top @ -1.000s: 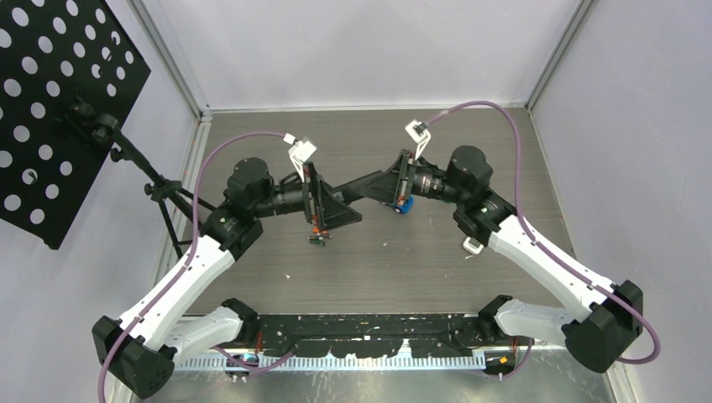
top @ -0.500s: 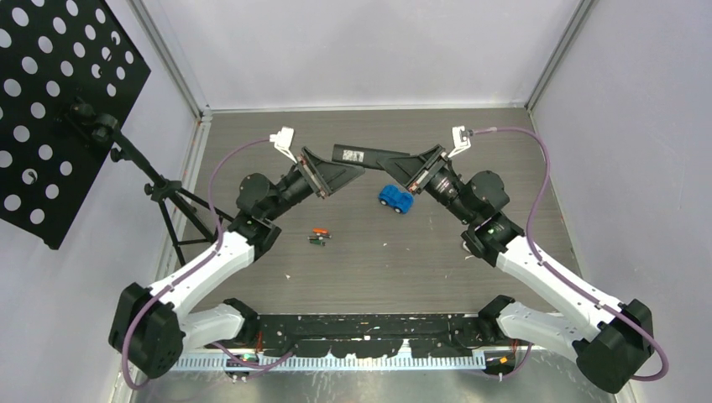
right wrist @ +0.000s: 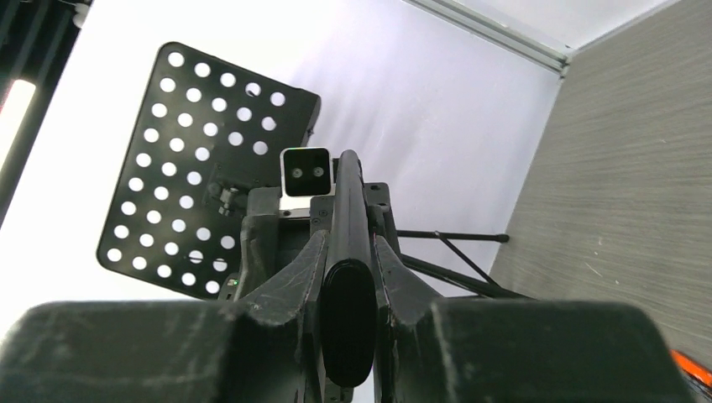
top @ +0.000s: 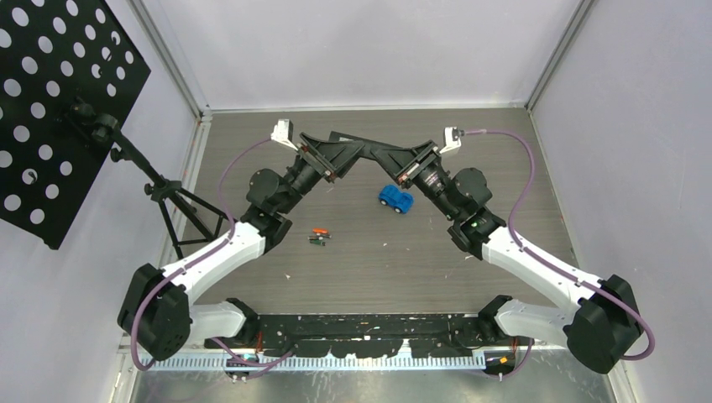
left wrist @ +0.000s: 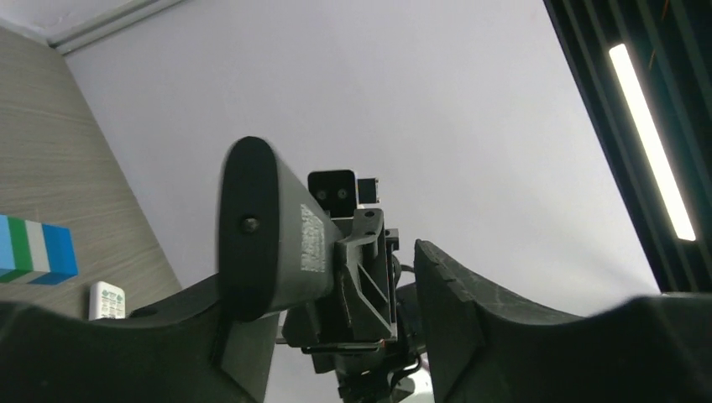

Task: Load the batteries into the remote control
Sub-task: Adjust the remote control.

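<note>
A: While the remote (right wrist: 348, 327) is held up over the far half of the table (top: 378, 269), by which gripper is it clamped?

B: It is clamped by the right gripper (right wrist: 348, 243). From the right wrist it is seen edge-on, with a finger pressed against each flat side and its rounded end turned toward the camera.

A: And how is the left gripper (left wrist: 332, 277) set?

B: Its jaws are partly open. From the left wrist, the remote's other end is seen lying against one finger (left wrist: 126, 336), while the other finger (left wrist: 504, 319) is kept apart from it by a clear gap, so no grip is made on that side.

A: How are the two grippers placed?

B: Both are raised and pointed at each other, so that the remote is bridged between them above the table.

A: Where are the batteries (top: 318, 237) to be found?

B: They are seen lying on the table, close together, nearer than the grippers and left of the middle. An orange-red battery (top: 319, 232) is seen just behind the dark ones (top: 316, 242). None is touched by either gripper.

A: What else is noted?

B: A blue toy car (top: 395, 199) is seen on the table beneath the right gripper, well apart from the batteries, and a black perforated panel (top: 59, 101) on a stand (top: 159, 189) is seen beyond the table's left edge
</note>
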Robot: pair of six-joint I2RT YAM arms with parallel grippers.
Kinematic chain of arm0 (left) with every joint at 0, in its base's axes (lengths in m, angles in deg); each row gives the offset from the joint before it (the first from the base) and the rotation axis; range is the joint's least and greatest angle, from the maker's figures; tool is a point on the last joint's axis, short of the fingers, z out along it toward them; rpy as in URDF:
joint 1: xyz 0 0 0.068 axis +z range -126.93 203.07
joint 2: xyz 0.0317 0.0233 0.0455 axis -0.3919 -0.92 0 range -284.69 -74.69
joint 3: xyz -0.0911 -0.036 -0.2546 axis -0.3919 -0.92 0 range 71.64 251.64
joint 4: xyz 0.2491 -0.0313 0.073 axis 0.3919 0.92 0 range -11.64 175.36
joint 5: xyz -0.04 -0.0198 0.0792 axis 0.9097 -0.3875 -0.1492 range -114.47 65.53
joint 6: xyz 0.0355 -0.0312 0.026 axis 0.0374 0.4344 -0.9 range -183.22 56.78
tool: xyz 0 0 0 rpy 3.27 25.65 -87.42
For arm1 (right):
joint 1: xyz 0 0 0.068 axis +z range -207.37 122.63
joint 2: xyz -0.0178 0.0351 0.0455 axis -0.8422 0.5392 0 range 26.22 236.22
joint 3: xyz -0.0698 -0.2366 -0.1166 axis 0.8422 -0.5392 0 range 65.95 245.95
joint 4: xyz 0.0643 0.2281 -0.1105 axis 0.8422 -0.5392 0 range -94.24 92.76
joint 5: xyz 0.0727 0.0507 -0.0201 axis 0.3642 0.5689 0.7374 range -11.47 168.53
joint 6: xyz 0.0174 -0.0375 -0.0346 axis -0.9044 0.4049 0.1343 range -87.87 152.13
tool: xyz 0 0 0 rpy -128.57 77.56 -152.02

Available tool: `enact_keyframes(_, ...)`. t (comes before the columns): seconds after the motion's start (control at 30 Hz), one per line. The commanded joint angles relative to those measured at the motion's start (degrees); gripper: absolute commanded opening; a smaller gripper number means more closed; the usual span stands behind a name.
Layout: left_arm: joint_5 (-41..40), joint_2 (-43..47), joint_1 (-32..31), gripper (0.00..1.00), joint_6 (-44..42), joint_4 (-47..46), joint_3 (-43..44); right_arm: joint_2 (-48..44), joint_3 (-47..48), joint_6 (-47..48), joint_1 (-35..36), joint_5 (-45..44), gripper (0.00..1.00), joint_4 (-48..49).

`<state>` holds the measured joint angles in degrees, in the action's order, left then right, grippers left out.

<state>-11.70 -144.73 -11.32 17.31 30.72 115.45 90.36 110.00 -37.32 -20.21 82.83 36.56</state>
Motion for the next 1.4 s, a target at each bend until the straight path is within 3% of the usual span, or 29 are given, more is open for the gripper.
enact_keyframes(0.0, -3.34, -1.15, -0.09, 0.53, -1.61, -3.59, 3.38, -0.67, -0.97, -1.30, 0.36, -3.10, 0.00, 4.74)
enact_keyframes(0.07, -3.09, -2.53, -0.09, 0.44, 0.03, -3.79, 3.63, 0.15, -1.41, -1.39, 0.36, -2.55, 0.00, 5.55)
enact_keyframes(0.23, -4.04, -5.08, -0.15, 0.34, -0.10, -5.88, 3.65, 3.22, -1.49, -2.60, 0.36, -0.44, 0.00, 7.75)
enact_keyframes(0.37, -4.38, -6.11, -0.06, 0.01, -1.76, -6.26, 3.90, 5.04, -2.09, -3.28, 0.36, 1.39, 0.01, 9.62)
enact_keyframes(0.4, -4.09, -6.28, 0.17, 0.00, -2.28, -6.24, 3.91, 5.07, -2.76, -3.16, 0.33, 1.51, 0.02, 10.35)
enact_keyframes(0.47, -2.43, -6.34, 0.99, 0.00, -3.42, -5.42, 3.91, 4.12, -4.83, -2.50, 0.15, 0.91, 0.16, 11.63)
enact_keyframes(0.67, 12.04, -7.04, 7.16, 0.00, -4.19, -2.06, 5.30, -2.07, -6.62, 3.14, -2.31, 5.63, 0.77, 5.19)
enact_keyframes(0.73, 19.25, -7.84, 8.91, 0.00, -3.14, -2.60, 6.01, -3.33, -5.87, 4.89, -3.13, 9.16, 0.83, 2.87)
enact_keyframes(0.9, 33.04, -8.85, 10.92, 0.00, -2.34, -3.01, 8.91, -3.52, -3.32, 7.66, -4.56, 17.57, 0.87, -0.18)
enact_keyframes(1.1, 40.09, -6.21, 10.93, 0.00, -7.31, 4.37, 9.95, 2.51, 1.70, 9.50, -4.56, 28.03, 0.87, 1.39)
enact_keyframes(1.27, 42.22, -2.52, 11.10, 0.00, -19.67, 19.80, 11.09, 6.45, 2.48, 5.09, -4.58, 31.04, 0.67, 9.72)
enact_keyframes(1.37, 42.41, -1.59, 11.19, 0.00, -20.09, 21.11, 11.47, 9.54, 2.46, 1.48, -4.55, 34.65, 0.53, 16.30)
